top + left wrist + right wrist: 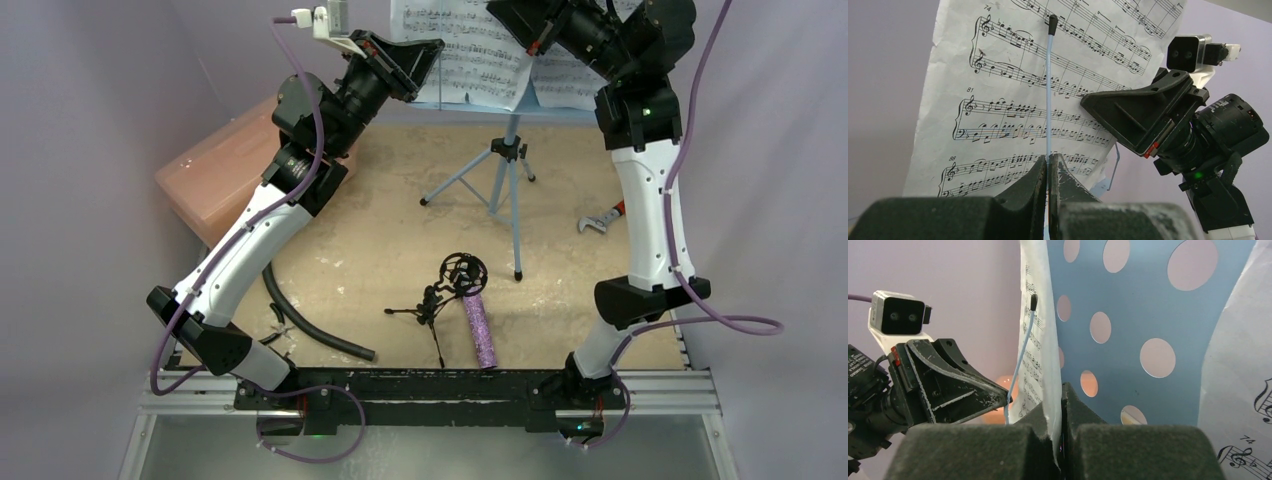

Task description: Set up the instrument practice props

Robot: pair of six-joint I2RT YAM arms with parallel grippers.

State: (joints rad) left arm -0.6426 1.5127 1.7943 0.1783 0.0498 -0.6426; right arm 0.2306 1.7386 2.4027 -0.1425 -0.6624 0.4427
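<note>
The light blue perforated music stand (1128,315) stands on its tripod (510,170) at the back, with white sheet-music pages (470,55) on it. My left gripper (1049,159) is shut on the stand's thin blue page-holder wire (1049,95), which lies across a page (998,100); it also shows in the top view (420,58). My right gripper (1058,390) is shut on the edge of a sheet-music page (1040,335), and shows in the top view (520,30). The glittery purple microphone (480,330) lies beside the tipped black mic stand (450,288) at the front.
A pink translucent box (230,170) sits at the back left under my left arm. A black curved hose (310,325) lies at the front left. A wrench (600,220) lies near my right arm. The two grippers are close together at the stand.
</note>
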